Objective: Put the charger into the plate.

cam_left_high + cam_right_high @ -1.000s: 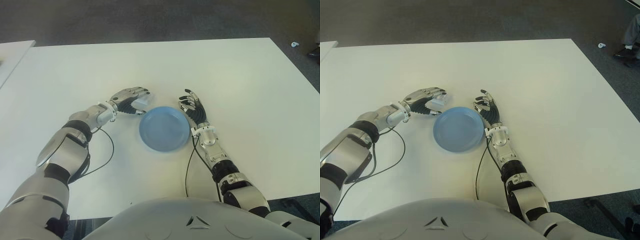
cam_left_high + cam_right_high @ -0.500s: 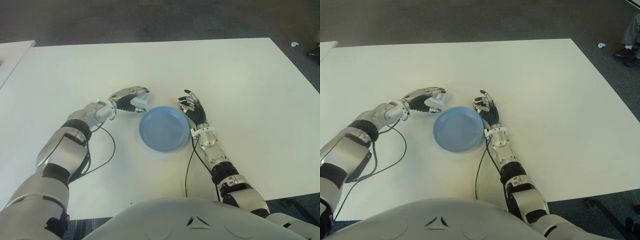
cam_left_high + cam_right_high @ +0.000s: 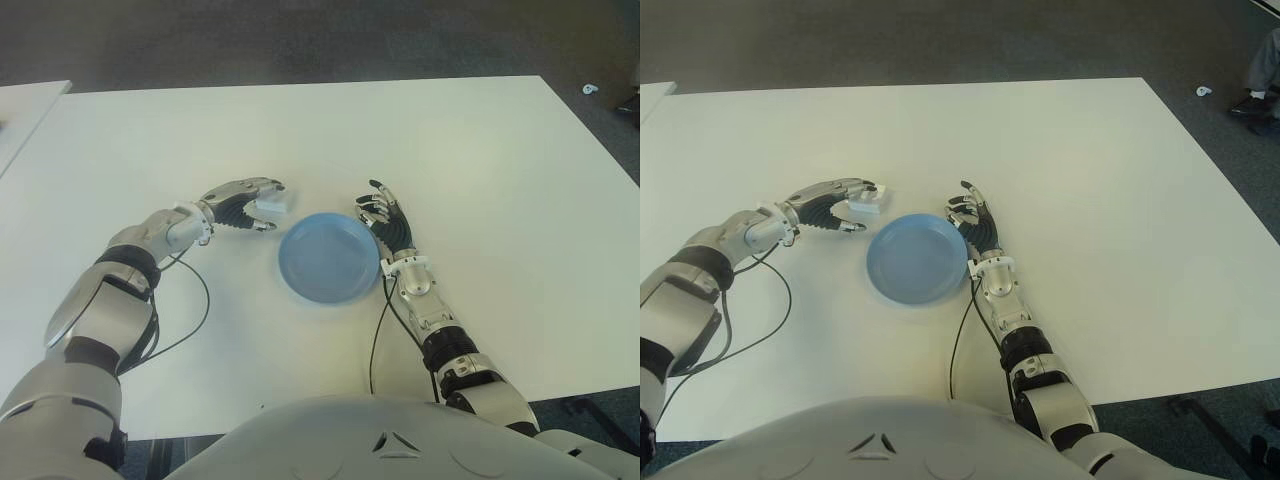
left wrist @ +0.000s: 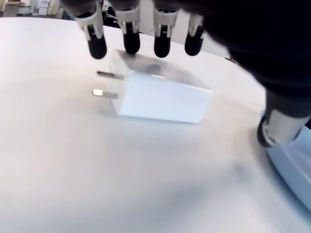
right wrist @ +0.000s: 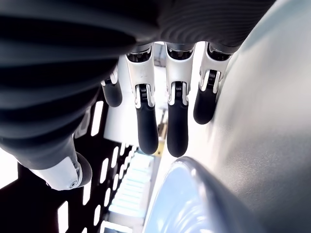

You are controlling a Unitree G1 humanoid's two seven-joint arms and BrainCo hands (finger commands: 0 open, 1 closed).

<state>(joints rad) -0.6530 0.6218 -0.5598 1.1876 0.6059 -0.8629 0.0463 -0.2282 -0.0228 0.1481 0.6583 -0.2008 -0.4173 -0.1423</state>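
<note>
My left hand (image 3: 243, 203) is arched over the charger (image 4: 158, 93), 4 fingertips (image 4: 131, 44) hanging above its far edge and the thumb off to the side, spread and clamped on nothing. The charger lies flat on the table (image 3: 480, 160), just left of the plate (image 3: 329, 258) and not touching it, its 2 prongs pointing away from the plate. It's a small white block with hard, smooth, glossy faces, so I judge it light and stiff but slippery under my pads. Best hold, I reckon, is across the 2 broad flat sides of the body, thumb on one and fingers on the other, well clear of the prongs, which are thin and give nothing to squeeze. Light as it looks, a clumsy pinch could squirt it sideways across the table, so a square, even press is the thing. No brand, label or writing shows on the faces I can see. My right hand (image 3: 385, 215) stands at the plate's right rim, fingers loosely apart, holding nothing. The plate is bare and blue, waiting.
</note>
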